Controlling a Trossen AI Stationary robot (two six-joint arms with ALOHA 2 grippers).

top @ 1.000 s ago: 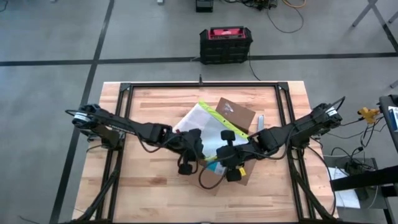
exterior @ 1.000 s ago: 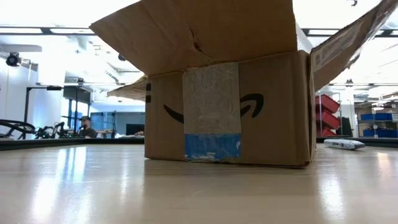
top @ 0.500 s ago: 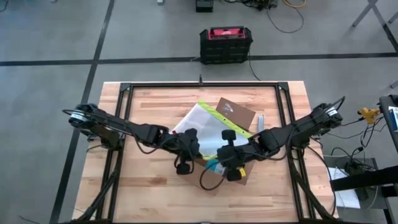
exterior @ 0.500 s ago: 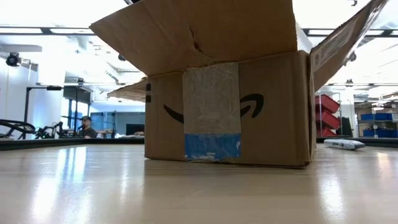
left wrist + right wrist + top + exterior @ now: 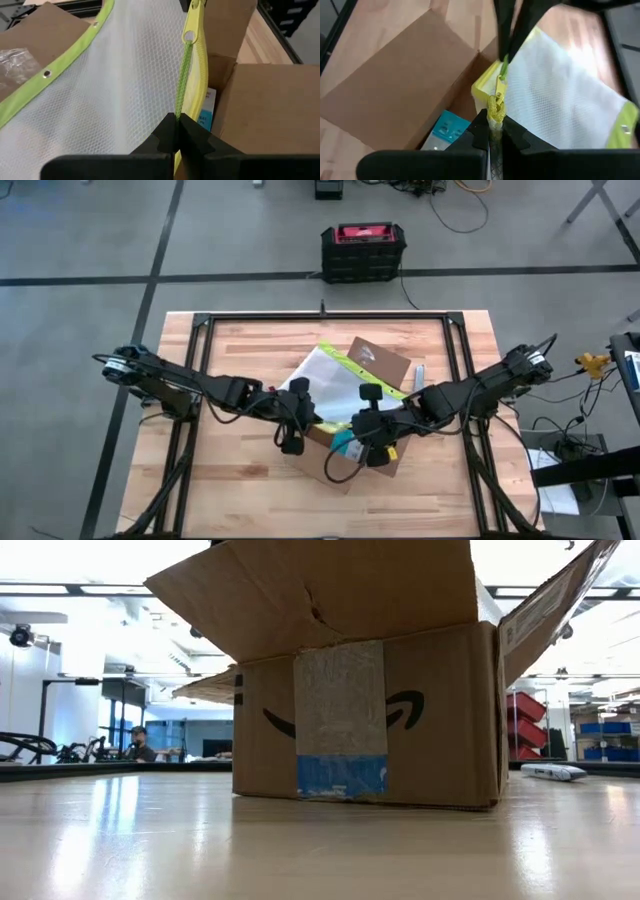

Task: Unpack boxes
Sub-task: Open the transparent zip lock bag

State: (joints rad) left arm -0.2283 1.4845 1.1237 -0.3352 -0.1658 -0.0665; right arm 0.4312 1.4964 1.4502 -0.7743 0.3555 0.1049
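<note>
I'm looking at a grey concrete floor crossed by dark lines, with 1 butcher-block table in the middle of it, ringed by a black frame. Beyond the far edge sits 1 black and red case on the floor. Through the low view the room behind is bright, with blue and red bins on shelves and 1 person seated far off at the left.

On the table I count 1 cardboard box, brown, with a strip of clear tape and a blue patch down its near face and a black curved mark across it. It stands right of the table's centre, flaps open and spread outward. Just beside it toward the right arm lies 1 small grey object on the wood, too small for me to identify.

Out of the box's open top rises 1 clear mesh pouch edged in yellow-green, with 1 zipper running along that edge. Inside the box, below the pouch, I see 1 teal and white packet.

Both arms reach in from their sides and meet over the box. The left gripper has its 2 fingers pressed together on the green cord of the pouch's zipper pull. The right gripper is likewise pinched tight on the yellow zipper end of the same pouch, facing the left gripper close across it.
</note>
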